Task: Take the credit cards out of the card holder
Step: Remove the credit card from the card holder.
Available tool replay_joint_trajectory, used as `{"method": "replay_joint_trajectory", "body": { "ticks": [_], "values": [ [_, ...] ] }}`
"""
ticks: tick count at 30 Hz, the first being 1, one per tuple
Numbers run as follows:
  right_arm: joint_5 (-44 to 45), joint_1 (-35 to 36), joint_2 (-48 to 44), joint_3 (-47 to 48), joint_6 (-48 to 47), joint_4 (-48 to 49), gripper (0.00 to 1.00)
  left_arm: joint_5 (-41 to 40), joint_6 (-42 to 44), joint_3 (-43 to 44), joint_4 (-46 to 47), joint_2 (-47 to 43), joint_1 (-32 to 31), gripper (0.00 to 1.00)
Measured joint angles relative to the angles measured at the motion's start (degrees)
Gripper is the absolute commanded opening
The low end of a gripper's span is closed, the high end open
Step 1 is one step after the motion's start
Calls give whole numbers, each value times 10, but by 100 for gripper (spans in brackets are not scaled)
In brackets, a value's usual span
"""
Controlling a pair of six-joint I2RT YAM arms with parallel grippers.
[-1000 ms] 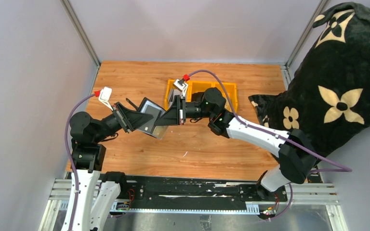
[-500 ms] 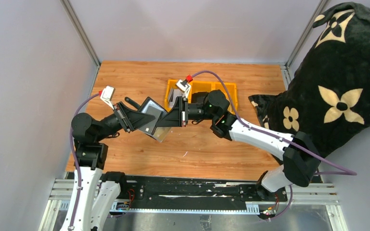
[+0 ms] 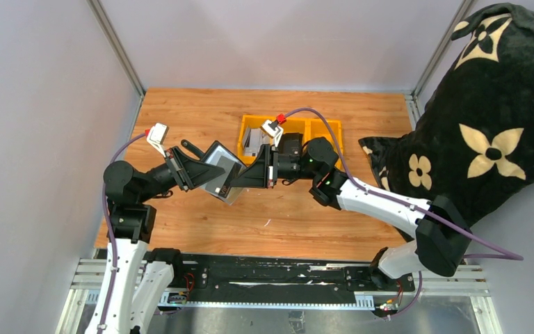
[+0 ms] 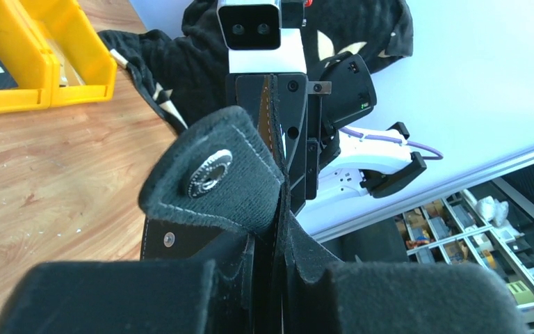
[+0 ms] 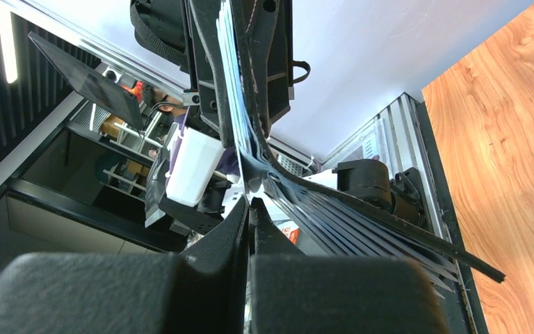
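Credit cards sit in the card holder your left claw grips at centre frame above the table, so with your right claw pinched on their edge, draw rightward, lengthwise.

A yellow compartmented bin is set toward the back of the wooden bench. A grey item is held in its left compartment. To the bin's right, black plush fabric with cream flower prints is draped.
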Motion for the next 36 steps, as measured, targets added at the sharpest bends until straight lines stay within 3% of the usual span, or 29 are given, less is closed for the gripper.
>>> {"method": "replay_joint_trajectory", "body": {
  "ticks": [1,4,7,13,20,28,32,36],
  "values": [
    [0,0,0,0,0,0,0,0,0,1,0,0,0,6],
    [0,0,0,0,1,0,22,0,0,2,0,0,0,0],
    [0,0,0,0,6,1,36,-3,4,3,-1,0,0,0],
    [-1,0,5,5,24,24,39,-11,9,8,-3,0,0,0],
    [-2,0,32,34,43,44,28,-16,14,10,-6,0,0,0],
    [-11,0,55,45,64,57,0,-33,85,45,-77,-7,0,1],
    [-11,0,53,40,63,65,0,-39,120,66,-117,-5,0,10],
    [-9,-3,40,15,62,74,0,-38,123,66,-126,1,0,5]
  ]
}}
